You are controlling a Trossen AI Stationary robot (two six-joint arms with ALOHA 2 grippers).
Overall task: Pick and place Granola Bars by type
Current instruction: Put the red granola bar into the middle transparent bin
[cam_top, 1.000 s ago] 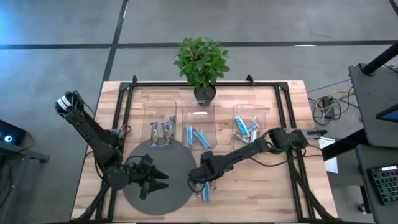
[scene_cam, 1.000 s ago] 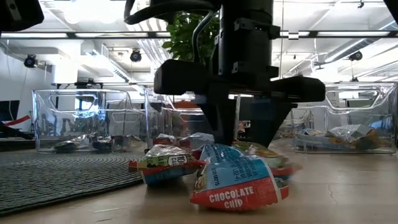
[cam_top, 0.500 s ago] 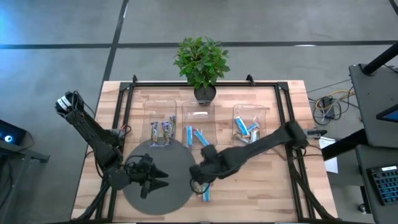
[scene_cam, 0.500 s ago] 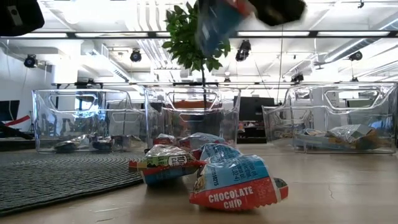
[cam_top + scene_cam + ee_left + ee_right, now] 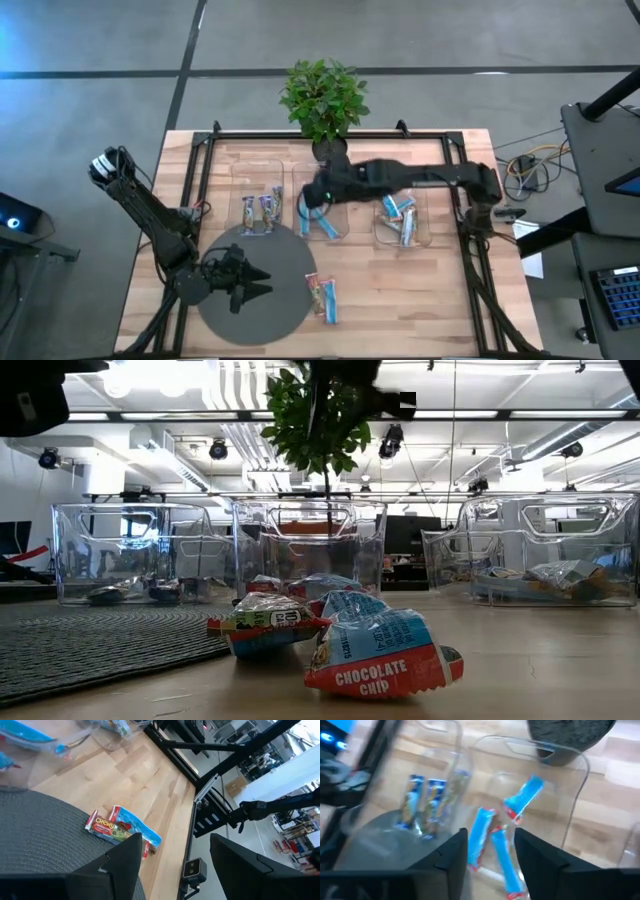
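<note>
My right gripper hangs open over the middle clear tray. In its wrist view, two blue-and-white bars lie in that tray between the fingers. A third blue bar shows blurred just beyond them. Dark purple bars lie in the left tray and blue-and-white bars in the right tray. A few bars remain flat on the wood beside the mat, among them a green-orange one and a blue "chocolate chip" one. My left gripper waits open over the dark round mat.
A potted plant stands at the far edge behind the middle tray. A black frame rail runs around the table's far part. Bare wood lies right of the loose bars.
My right gripper rose from the loose bars by the mat with a blue bar hanging from it. It then swung toward the far edge and now stands over the middle tray. A third blue bar now shows in that tray. The left arm kept still.
</note>
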